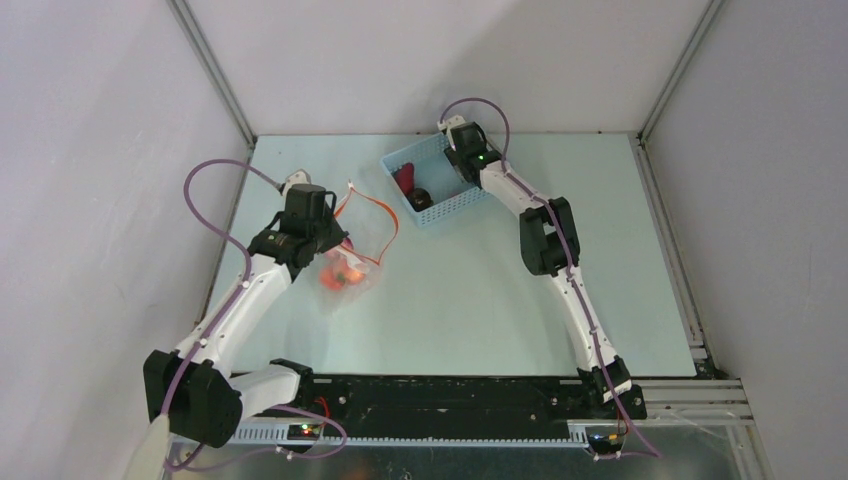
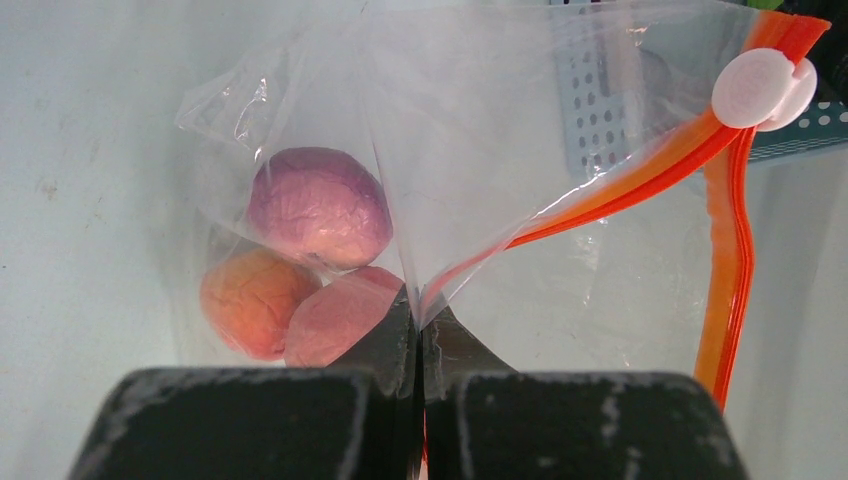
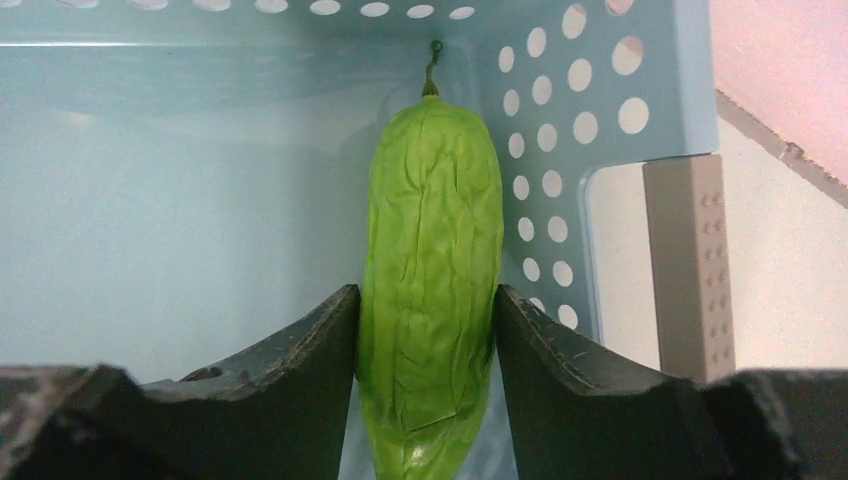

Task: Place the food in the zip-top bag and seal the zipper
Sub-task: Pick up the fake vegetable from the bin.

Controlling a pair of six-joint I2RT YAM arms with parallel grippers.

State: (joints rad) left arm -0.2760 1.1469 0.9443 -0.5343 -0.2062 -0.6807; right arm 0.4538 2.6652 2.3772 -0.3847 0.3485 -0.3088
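The clear zip-top bag [image 1: 358, 245] lies at the table's left, its mouth open, with the red-orange zipper [image 1: 385, 215] curving along it. My left gripper [image 2: 420, 318] is shut on the bag's edge by the zipper [image 2: 640, 180], which carries a white slider [image 2: 760, 88]. Inside the bag lie a purple fruit [image 2: 318, 205], a peach-orange one [image 2: 250, 300] and a pinkish-red one [image 2: 340, 318]. My right gripper [image 3: 428, 310] is down in the light-blue basket [image 1: 432, 180], shut on the elongated green vegetable [image 3: 430, 290]. A red piece [image 1: 405, 178] and a dark piece [image 1: 421, 198] lie in the basket.
The basket's perforated walls [image 3: 545, 150] close in around the green vegetable at the far and right sides. The basket stands at the back centre of the pale table [image 1: 480, 300]. White enclosure walls with metal frame posts [image 1: 215, 75] bound the table.
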